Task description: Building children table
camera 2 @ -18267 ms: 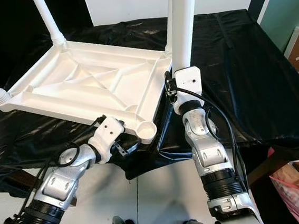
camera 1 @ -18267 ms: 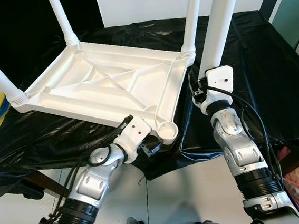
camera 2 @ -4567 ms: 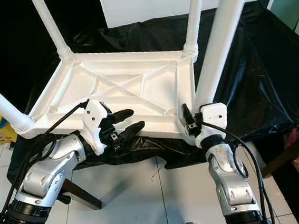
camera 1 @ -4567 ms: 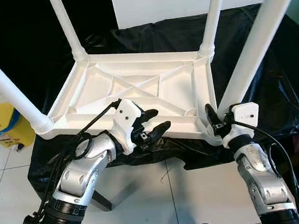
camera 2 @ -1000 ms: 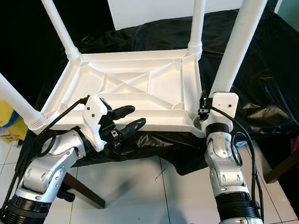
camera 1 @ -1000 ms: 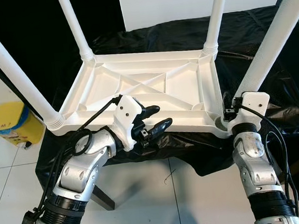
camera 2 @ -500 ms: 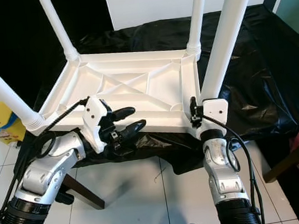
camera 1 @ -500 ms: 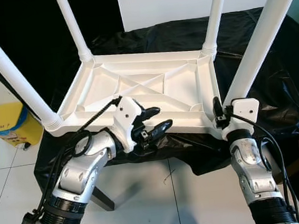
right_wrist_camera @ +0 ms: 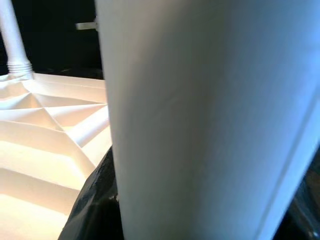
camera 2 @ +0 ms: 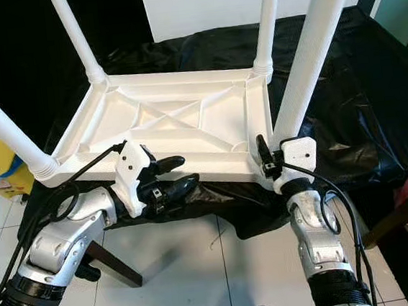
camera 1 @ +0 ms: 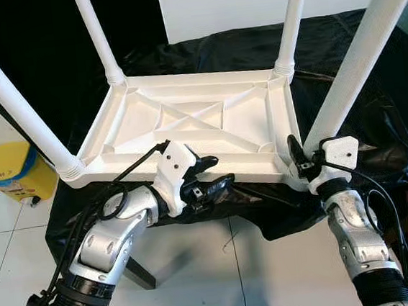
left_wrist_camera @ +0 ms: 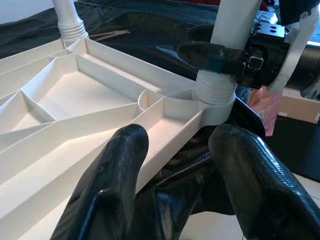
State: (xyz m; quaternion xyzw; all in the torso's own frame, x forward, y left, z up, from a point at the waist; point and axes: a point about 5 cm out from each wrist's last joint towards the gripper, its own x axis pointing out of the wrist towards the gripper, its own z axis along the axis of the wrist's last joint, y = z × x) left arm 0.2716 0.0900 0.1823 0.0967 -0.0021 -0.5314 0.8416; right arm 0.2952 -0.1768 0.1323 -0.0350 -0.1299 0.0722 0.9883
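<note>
Risk is sitting at the near right corner of the upturned white ribbed plastic tabletop [camera 1: 201,128], which is lying on the black-sheeted surface [camera 1: 373,108] with its front rim overhanging the near edge. The right claw [camera 1: 300,164] is pinching the fourth long white plastic leg [camera 1: 358,66] just above its threaded collar, and the leg is standing square in its corner socket. Further turning could be cross-threading the collar, or the leg could be levering out and toppling. The left claw [camera 2: 169,176] is hovering with its black fingers [left_wrist_camera: 112,170] spread just beside the front rim, not bracing it, so any twist could be dragging the tabletop across the slick sheet and off the edge.
</note>
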